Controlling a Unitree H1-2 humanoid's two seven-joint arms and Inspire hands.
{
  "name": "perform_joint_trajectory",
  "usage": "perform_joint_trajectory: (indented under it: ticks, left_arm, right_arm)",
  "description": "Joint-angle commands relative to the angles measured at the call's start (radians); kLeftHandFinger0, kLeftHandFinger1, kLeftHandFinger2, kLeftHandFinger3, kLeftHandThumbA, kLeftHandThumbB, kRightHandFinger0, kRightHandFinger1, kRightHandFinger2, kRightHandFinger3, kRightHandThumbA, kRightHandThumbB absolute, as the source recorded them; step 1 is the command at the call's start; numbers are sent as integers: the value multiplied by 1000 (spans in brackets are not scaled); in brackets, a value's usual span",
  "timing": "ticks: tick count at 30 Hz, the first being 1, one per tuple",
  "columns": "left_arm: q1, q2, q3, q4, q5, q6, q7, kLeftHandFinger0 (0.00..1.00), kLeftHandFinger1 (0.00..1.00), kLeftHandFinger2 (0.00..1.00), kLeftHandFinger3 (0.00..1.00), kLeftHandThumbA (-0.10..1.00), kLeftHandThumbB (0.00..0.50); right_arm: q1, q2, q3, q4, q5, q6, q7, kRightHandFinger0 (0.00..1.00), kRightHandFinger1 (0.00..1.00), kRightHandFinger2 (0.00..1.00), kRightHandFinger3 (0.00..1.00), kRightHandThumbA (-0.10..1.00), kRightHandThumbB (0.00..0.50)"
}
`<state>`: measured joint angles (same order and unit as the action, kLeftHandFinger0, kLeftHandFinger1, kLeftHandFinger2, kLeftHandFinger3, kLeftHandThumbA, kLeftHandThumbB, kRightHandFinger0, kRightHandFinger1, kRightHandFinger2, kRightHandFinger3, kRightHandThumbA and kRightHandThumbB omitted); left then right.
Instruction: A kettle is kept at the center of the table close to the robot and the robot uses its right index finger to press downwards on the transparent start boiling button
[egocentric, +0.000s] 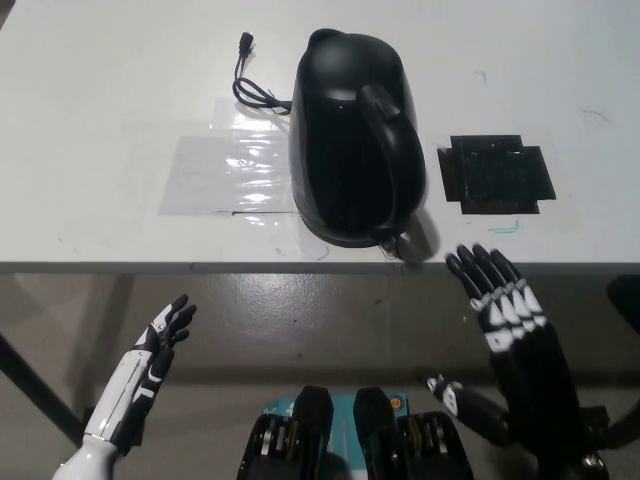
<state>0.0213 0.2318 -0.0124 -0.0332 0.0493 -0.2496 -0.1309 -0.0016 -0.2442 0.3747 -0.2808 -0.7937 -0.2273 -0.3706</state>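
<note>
While the black kettle (350, 140) stands upright near the front edge of the white desk (100, 80), roughly at its middle, the black right hand (510, 315) hangs just off that edge, below and to the right of the kettle's base, fingers (478, 272) spread and straight, holding nothing and touching nothing. Look at the foot of the handle: there's the small transparent button (400, 243), glinting just where the handle meets the base, facing the robot. The fingertips sit near it but clearly apart, off to its right. Over on the other side, the white left hand (150, 365) rests low beside the desk, fingers loosely apart, empty, out of the play. On the desk itself a cord (255, 92) curls behind the kettle, a clear plastic sheet (225, 170) lies to its left, and a black square mat (497, 173) sits to its right. My read: whether the button is down I can't tell from here. If it isn't, the next move calls for that right hand to swing in leftward, single out the index finger, set its tip over the button and push straight down, gently, because a sideways shove could nudge the kettle around on the desk.
</note>
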Motion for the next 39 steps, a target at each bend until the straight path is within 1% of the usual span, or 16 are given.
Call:
perform_joint_trajectory:
  ticks: [1, 3, 4, 6, 7, 9, 10, 11, 12, 14, 16, 22, 26, 31, 39]
  left_arm:
    - [-6, 7, 3, -12, -16, -28, -8, 1000, 1000, 1000, 1000, 1000, 365]
    - [-3, 5, 2, -11, -14, -32, -7, 1000, 1000, 1000, 1000, 1000, 364]
    - [-2, 4, 2, -12, -12, -33, -5, 1000, 1000, 1000, 1000, 1000, 363]
    - [-2, 3, 3, -7, -18, -43, -6, 1000, 1000, 1000, 1000, 1000, 354]
    - [0, 3, 3, -9, -19, -33, -8, 1000, 1000, 1000, 1000, 1000, 373]
    - [6, 2, 1, -13, -16, -28, -8, 1000, 1000, 1000, 1000, 1000, 369]
    - [7, 1, 1, -11, -13, -32, -6, 1000, 1000, 1000, 1000, 1000, 367]
    - [8, 0, 1, -10, -12, -33, -5, 1000, 1000, 1000, 1000, 1000, 367]
    - [8, -1, -1, -7, -9, -36, -4, 1000, 1000, 1000, 1000, 1000, 374]
    - [8, -1, 0, -7, -5, -36, -3, 1000, 1000, 1000, 1000, 1000, 375]
    - [9, 1, 0, -6, -4, -38, -4, 1000, 1000, 1000, 1000, 1000, 368]
    - [12, -2, 2, -9, 0, -36, 0, 1000, 1000, 1000, 1000, 1000, 375]
    - [13, 0, 1, -6, -2, -44, -2, 1000, 1000, 1000, 1000, 1000, 362]
    - [13, -3, 5, -7, -2, -40, 3, 1000, 1000, 1000, 1000, 1000, 369]
    - [19, 0, 4, -3, 2, -48, 2, 1000, 1000, 1000, 1000, 1000, 367]
  right_arm:
    - [42, -23, -52, 3, 117, -196, -76, 1000, 1000, 1000, 1000, 1000, 340]
    - [52, -24, -65, 56, 124, -235, -98, 1000, 1000, 1000, 1000, 1000, 337]
    - [54, -27, -64, 88, 131, -243, -112, 1000, 1000, 1000, 1000, 1000, 345]
    - [52, -35, -51, 131, 161, -243, -134, 1000, 1000, 1000, 1000, 1000, 345]
    - [49, -40, -42, 152, 173, -243, -149, 1000, 1000, 1000, 1000, 1000, 342]
    - [37, -51, -14, 215, 207, -243, -189, 1000, 1000, 1000, 1000, 1000, 329]
    - [33, -52, -6, 242, 239, -243, -189, 1000, 1000, 1000, 1000, 1000, 339]
    - [32, -54, -1, 252, 251, -243, -191, 1000, 1000, 1000, 1000, 1000, 338]
    - [27, -55, 7, 283, 253, -243, -206, 1000, 1000, 1000, 1000, 1000, 328]
    - [19, -59, 19, 311, 261, -243, -219, 1000, 1000, 1000, 1000, 1000, 335]
    - [1, -65, 42, 349, 263, -243, -245, 1000, 1000, 1000, 1000, 1000, 329]
    - [-15, -75, 72, 378, 299, -243, -254, 1000, 1000, 1000, 1000, 1000, 342]
    - [-19, -84, 88, 384, 318, -243, -260, 1000, 1000, 1000, 1000, 1000, 340]
    - [-23, -82, 87, 388, 337, -243, -251, 1000, 1000, 1000, 1000, 1000, 365]
    - [-29, -85, 100, 398, 419, -243, -237, 1000, 1000, 1000, 1000, 1000, 352]
